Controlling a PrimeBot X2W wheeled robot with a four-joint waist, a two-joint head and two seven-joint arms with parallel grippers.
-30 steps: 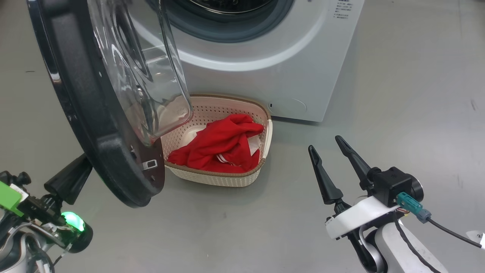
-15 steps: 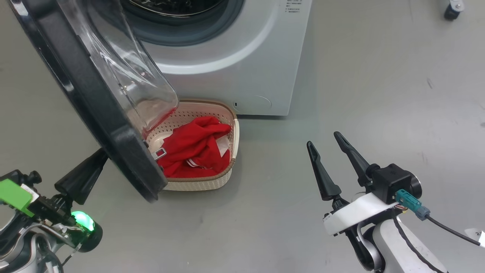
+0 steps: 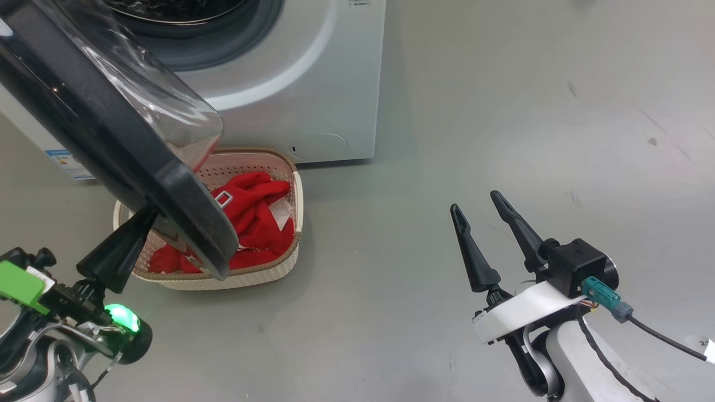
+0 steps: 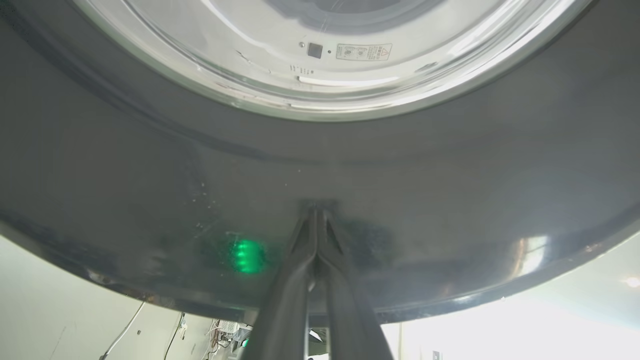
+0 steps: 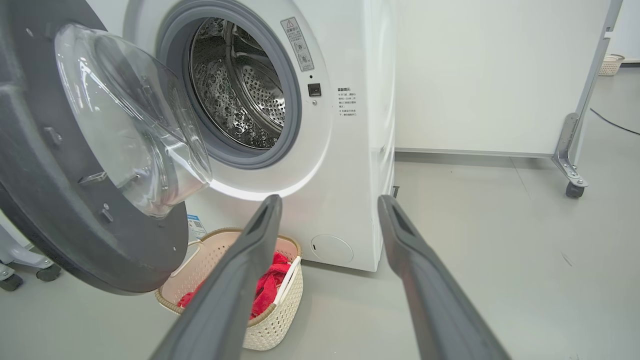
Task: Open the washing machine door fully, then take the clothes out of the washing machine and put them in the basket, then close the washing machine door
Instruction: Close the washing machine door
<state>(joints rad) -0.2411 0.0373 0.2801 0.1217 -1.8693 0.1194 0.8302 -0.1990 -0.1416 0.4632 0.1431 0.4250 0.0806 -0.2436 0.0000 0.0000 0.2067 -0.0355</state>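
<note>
Door (image 3: 111, 151) overhangs basket (image 3: 262, 272) of clothes (image 3: 254, 206); left claw (image 4: 316, 210) closed against it, right claw (image 3: 473, 201) spread, empty.

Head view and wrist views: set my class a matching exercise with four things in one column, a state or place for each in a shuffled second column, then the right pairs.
Column one
1 door
2 clothes
3 left gripper
4 right gripper

Column two
A shut, tips against the door's black rim
B open, holding nothing
C swung out, not latched
D lying in the basket

Pairs: 1-C, 2-D, 3-A, 4-B
</note>
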